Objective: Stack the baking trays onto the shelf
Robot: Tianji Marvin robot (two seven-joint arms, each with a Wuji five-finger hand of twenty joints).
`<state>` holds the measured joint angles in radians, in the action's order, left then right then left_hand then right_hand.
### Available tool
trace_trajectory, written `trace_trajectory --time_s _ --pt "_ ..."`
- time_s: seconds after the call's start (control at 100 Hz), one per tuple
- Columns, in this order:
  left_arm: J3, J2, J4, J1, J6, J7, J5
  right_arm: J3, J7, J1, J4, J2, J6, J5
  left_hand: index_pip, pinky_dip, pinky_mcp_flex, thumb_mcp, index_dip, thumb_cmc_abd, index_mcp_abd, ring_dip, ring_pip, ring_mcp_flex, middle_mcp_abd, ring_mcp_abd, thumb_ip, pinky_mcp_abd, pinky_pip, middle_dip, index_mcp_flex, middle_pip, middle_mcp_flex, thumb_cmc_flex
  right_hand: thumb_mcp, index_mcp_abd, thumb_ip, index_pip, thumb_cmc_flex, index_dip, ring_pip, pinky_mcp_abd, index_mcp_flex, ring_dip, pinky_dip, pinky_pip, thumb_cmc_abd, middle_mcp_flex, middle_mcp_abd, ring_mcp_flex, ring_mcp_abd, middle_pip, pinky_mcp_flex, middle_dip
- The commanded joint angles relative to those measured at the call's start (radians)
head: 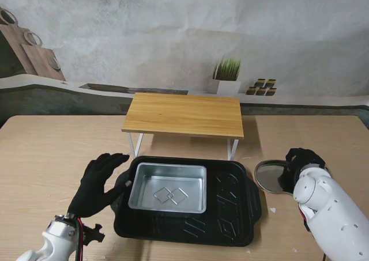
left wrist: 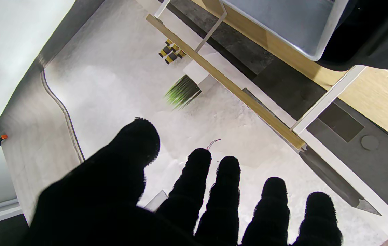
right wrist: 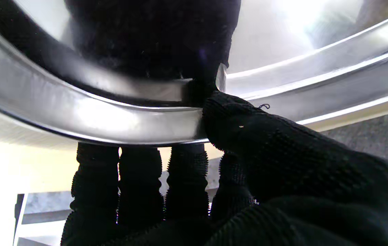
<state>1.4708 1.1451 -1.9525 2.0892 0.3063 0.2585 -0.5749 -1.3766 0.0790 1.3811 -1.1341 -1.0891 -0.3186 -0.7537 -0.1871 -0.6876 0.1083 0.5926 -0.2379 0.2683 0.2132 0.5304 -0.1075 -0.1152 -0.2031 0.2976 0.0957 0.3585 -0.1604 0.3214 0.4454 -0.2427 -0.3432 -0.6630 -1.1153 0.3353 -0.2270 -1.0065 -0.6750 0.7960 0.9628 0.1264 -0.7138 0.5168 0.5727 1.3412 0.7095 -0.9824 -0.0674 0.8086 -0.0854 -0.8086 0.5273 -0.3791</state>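
A large black baking tray [head: 230, 209] lies on the table in front of the wooden shelf [head: 184, 114]. Inside it, toward the left, sits a smaller silver rectangular tray [head: 168, 187]. My left hand [head: 98, 183] hovers open just left of the black tray, fingers spread [left wrist: 197, 191]. A round silver tray [head: 270, 176] lies right of the black tray. My right hand [head: 302, 160] is shut on its rim [right wrist: 119, 119], thumb [right wrist: 235, 123] over the edge and fingers [right wrist: 142, 177] beneath it.
A potted grass plant [head: 226, 76] and small yellow-black items [head: 262, 87] stand on the ledge behind the shelf. The shelf has white metal legs [head: 136, 144]. Bare wooden table [head: 46, 157] lies to the far left.
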Motion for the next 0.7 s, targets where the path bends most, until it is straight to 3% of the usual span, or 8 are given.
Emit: trace_trajectory --time_s 0.0,0.19,0.31,0.35,0.53,0.69 --pt "0.001 0.003 -0.003 0.002 0.003 -0.016 0.004 -0.006 -0.026 0.014 -0.021 -0.004 0.005 0.011 0.007 -0.013 0.015 0.003 -0.009 -0.021 0.007 0.007 0.019 0.004 -0.024 -0.007 -0.017 0.0 0.006 0.009 0.022 0.009 -0.005 -0.006 -0.02 0.046 -0.011 -0.047 -0.088 0.067 0.094 0.027 -0.035 -0.004 -0.013 0.067 -0.056 -0.053 0.02 0.064 -0.027 -0.117 0.033 -0.046" --pt "0.002 0.004 -0.004 0.003 0.004 -0.016 0.006 -0.041 -0.098 0.045 -0.081 0.003 0.013 0.036 0.009 -0.015 0.015 0.002 -0.009 -0.022 0.008 0.006 0.019 0.003 -0.027 -0.005 -0.017 0.0 0.005 0.009 0.021 0.011 -0.009 -0.006 0.006 0.006 0.025 -0.069 -0.191 0.156 0.259 0.013 -0.022 0.034 0.016 0.159 -0.146 0.074 0.033 0.027 -0.074 -0.267 0.02 -0.247" --pt "0.004 0.004 -0.004 0.004 0.007 -0.015 0.008 -0.061 -0.114 0.061 -0.105 0.002 0.019 0.064 0.009 -0.017 0.016 0.001 -0.009 -0.022 0.01 0.007 0.019 0.002 -0.026 -0.005 -0.017 0.002 0.004 0.009 0.023 0.012 -0.011 -0.006 -0.027 -0.018 0.044 -0.084 -0.213 0.214 0.338 0.021 -0.065 0.077 0.041 0.234 -0.155 0.091 0.056 0.075 -0.066 -0.318 0.072 -0.344" --pt "0.005 0.004 -0.004 0.004 0.009 -0.015 0.009 -0.067 -0.112 0.065 -0.11 0.0 0.019 0.075 0.009 -0.017 0.016 0.001 -0.009 -0.022 0.01 0.006 0.019 0.003 -0.027 -0.005 -0.017 0.002 0.004 0.009 0.023 0.013 -0.012 -0.006 -0.038 -0.024 0.044 -0.083 -0.221 0.258 0.356 0.022 -0.09 0.133 0.048 0.266 -0.159 0.084 0.063 0.106 -0.057 -0.327 0.1 -0.381" --pt "0.008 0.004 -0.003 0.004 0.014 -0.017 0.013 -0.095 -0.116 0.087 -0.142 -0.006 0.018 0.116 0.01 -0.02 0.016 0.001 -0.009 -0.022 0.011 0.006 0.019 0.003 -0.028 -0.006 -0.017 0.001 0.002 0.009 0.023 0.014 -0.012 -0.006 -0.057 -0.028 0.045 -0.106 -0.234 0.308 0.425 0.02 -0.148 0.182 0.072 0.346 -0.163 0.073 0.079 0.177 -0.041 -0.361 0.185 -0.435" --pt "0.011 0.004 -0.003 0.004 0.018 -0.019 0.016 -0.13 -0.133 0.118 -0.187 -0.01 0.016 0.158 0.011 -0.022 0.017 0.002 -0.009 -0.022 0.011 0.006 0.019 0.003 -0.028 -0.007 -0.017 0.002 0.001 0.01 0.024 0.014 -0.014 -0.006 -0.064 -0.026 0.043 -0.113 -0.237 0.329 0.44 0.021 -0.183 0.197 0.077 0.358 -0.17 0.07 0.082 0.188 -0.031 -0.371 0.197 -0.458"
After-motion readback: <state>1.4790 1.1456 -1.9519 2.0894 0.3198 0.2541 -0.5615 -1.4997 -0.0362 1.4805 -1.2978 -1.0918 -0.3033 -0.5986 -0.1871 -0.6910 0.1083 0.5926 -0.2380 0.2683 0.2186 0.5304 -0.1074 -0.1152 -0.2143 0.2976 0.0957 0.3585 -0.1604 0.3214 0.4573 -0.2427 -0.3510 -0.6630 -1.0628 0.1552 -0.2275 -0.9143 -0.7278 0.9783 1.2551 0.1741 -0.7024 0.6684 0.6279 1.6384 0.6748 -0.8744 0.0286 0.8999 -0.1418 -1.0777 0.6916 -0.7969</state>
